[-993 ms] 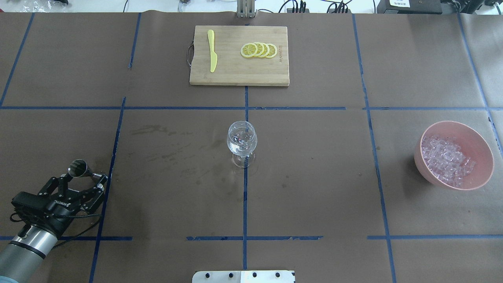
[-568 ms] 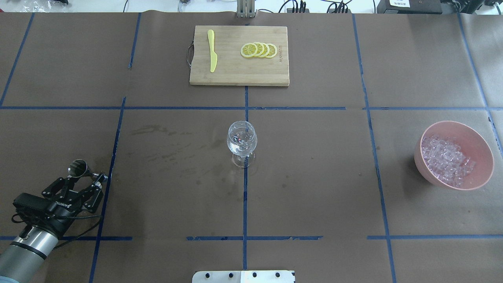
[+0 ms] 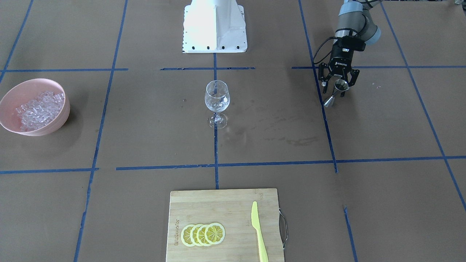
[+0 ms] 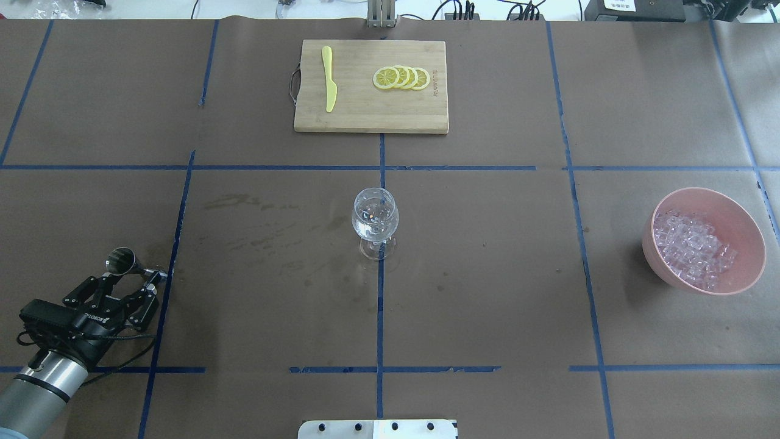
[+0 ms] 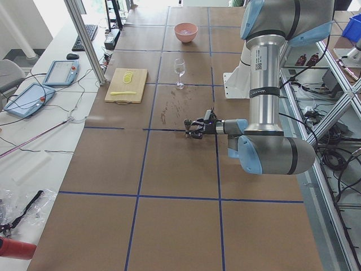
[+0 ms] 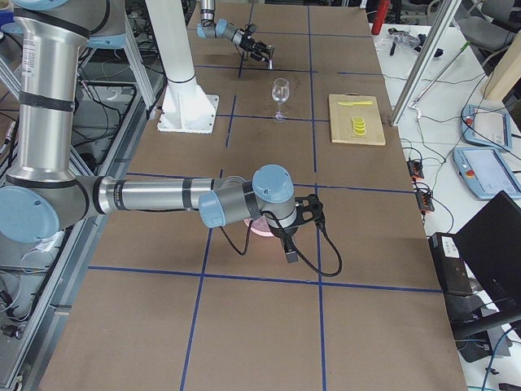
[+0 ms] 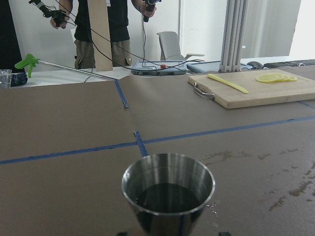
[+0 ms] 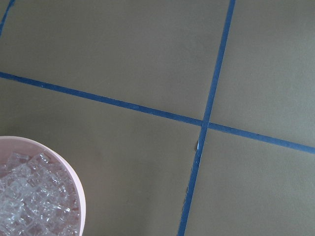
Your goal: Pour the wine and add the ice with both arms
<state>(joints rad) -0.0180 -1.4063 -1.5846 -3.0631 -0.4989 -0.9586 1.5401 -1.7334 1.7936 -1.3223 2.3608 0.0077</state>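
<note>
A steel jigger (image 4: 122, 260) holding dark liquid (image 7: 168, 196) stands at the table's near left. My left gripper (image 4: 134, 277) is open, with one finger on each side of the jigger (image 3: 336, 91) and a gap between them. The wine glass (image 4: 375, 219) stands upright at the table's middle with something clear glinting in its bowl. The ice (image 4: 691, 247) fills a pink bowl (image 4: 746, 225) at the right. My right gripper (image 6: 289, 244) shows only in the exterior right view, hanging above the bowl, and it is open. The right wrist view catches the ice (image 8: 29, 201) at its lower left.
A wooden cutting board (image 4: 370, 110) lies at the far middle with lemon slices (image 4: 402, 78) and a yellow knife (image 4: 329, 79) on it. Dried stains (image 4: 268, 231) mark the paper left of the glass. The white robot base (image 3: 214, 25) sits at the near edge.
My left gripper has stayed almost in place, and its fingers have narrowed around the jigger. The jigger, glass and bowl have not moved.
</note>
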